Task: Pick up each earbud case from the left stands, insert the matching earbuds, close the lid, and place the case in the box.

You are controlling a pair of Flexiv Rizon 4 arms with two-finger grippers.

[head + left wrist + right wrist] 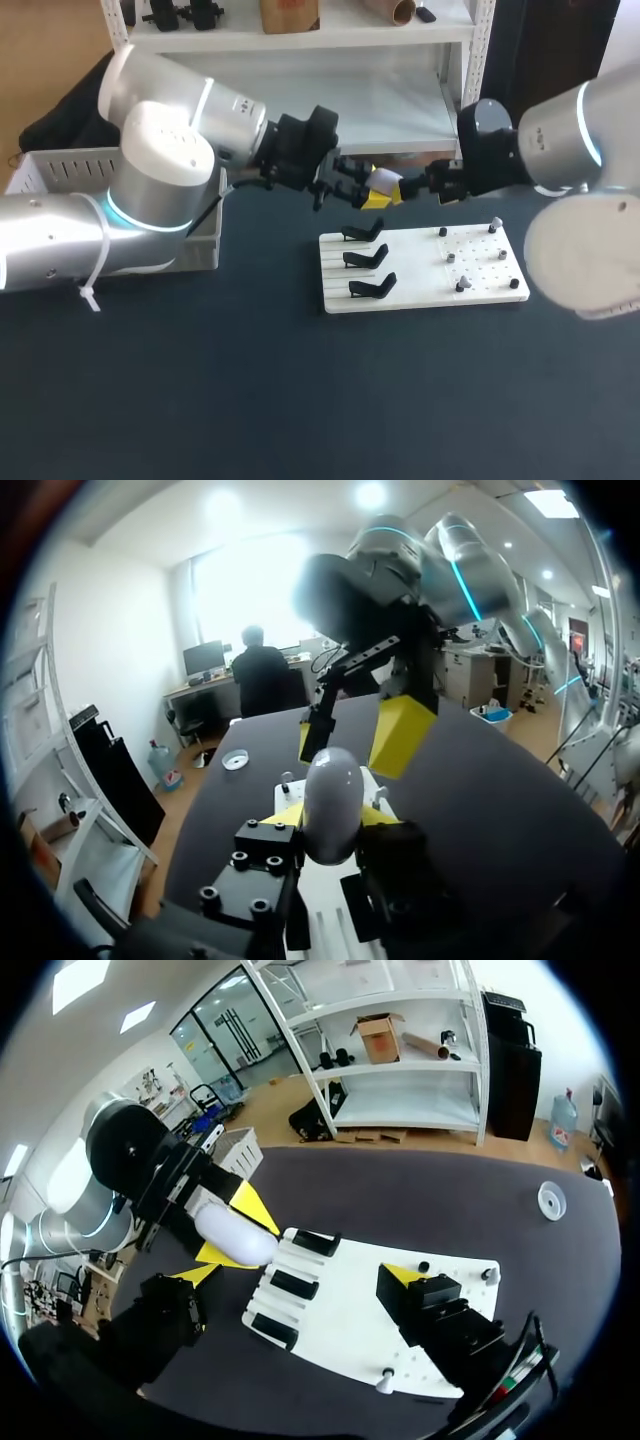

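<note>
A white earbud case (386, 180) hangs in the air behind the white board (420, 297). My left gripper (366, 192) is shut on it from two sides. In the left wrist view the case (332, 800) stands between the yellow tips of my left gripper (332, 820), with the right gripper (355, 735) just ahead of it, jaws wide. My right gripper (418, 186) is open and faces the case. In the right wrist view the case (236, 1241) lies ahead of my right gripper (300, 1274), close to one finger. Three black stands (365, 258) are bare. Small earbuds (451, 257) sit on the board's right half.
A grey slotted box (60, 168) stands at the table's left, behind my left arm. The white board (350, 1335) lies under and ahead of my right gripper. Dark table surface stretches in front of the board.
</note>
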